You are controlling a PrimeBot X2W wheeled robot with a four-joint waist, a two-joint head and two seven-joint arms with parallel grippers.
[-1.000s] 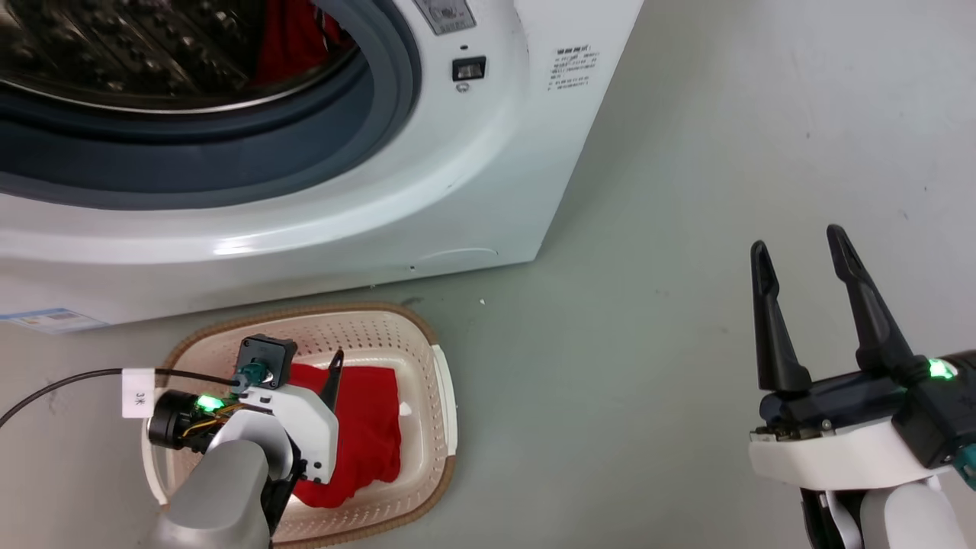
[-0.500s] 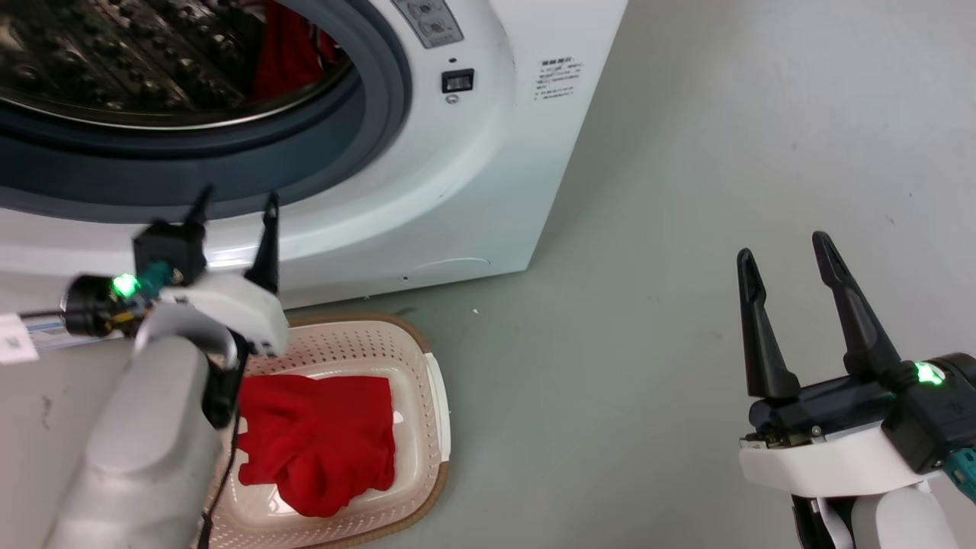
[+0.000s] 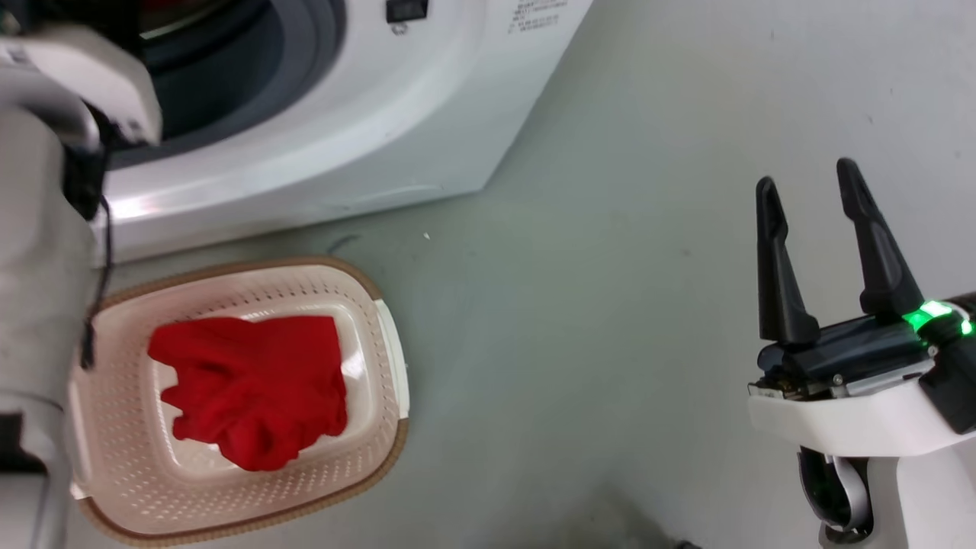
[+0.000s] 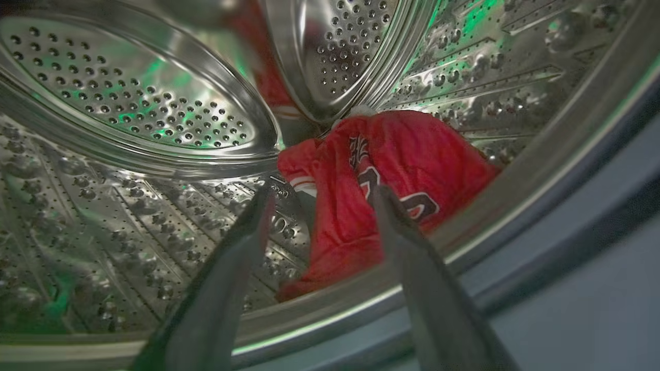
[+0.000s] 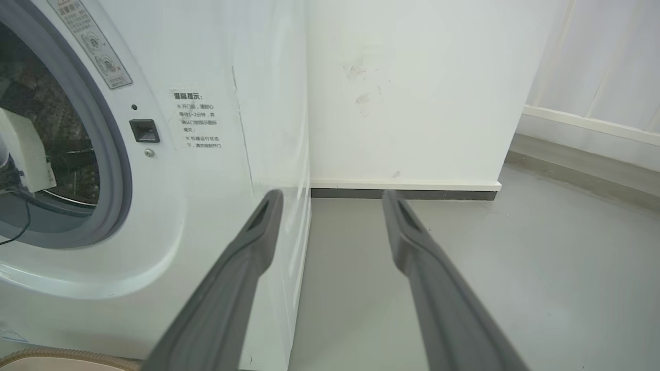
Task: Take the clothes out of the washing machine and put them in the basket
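Laundry lies in two places. One plain bright red soft garment [image 3: 248, 389] sits crumpled on the bottom of the small cream perforated plastic basket with a brown woven-look rim [image 3: 229, 268]. It is spread over the middle of the base and reaches closer to the basket's left wall than to its right. The basket stands on the grey floor [image 3: 610, 305], close to the foot of the large white front-loading washing machine [image 3: 343, 137].

The red-and-white jersey with black numerals [image 4: 407, 170] lies inside the perforated steel drum [image 4: 129, 103]. It is bunched on the drum's lower side just behind the front lip, with one fold hanging down to that lip.

The left hand [image 4: 322, 191] is at the drum's mouth, its two long dark fingers spread apart and holding nothing. The fingertips are near the jersey, but I cannot tell whether they touch it. In the head view the pale left forearm [image 3: 38, 267] rises along the left side towards the machine's round grey rubber gasket [image 3: 305, 46].

The right hand [image 3: 808, 177] hovers over the floor, well apart from both basket and machine, fingers parted and empty. Seen from its own wrist, this hand [image 5: 331, 196] points past the machine's front corner to where the floor's edge meets the white wall [image 5: 412, 103] and a dark skirting strip [image 5: 402, 194]. Beside the gasket on the machine's front are a small black latch socket [image 5: 143, 130] and a printed label [image 5: 198, 121].
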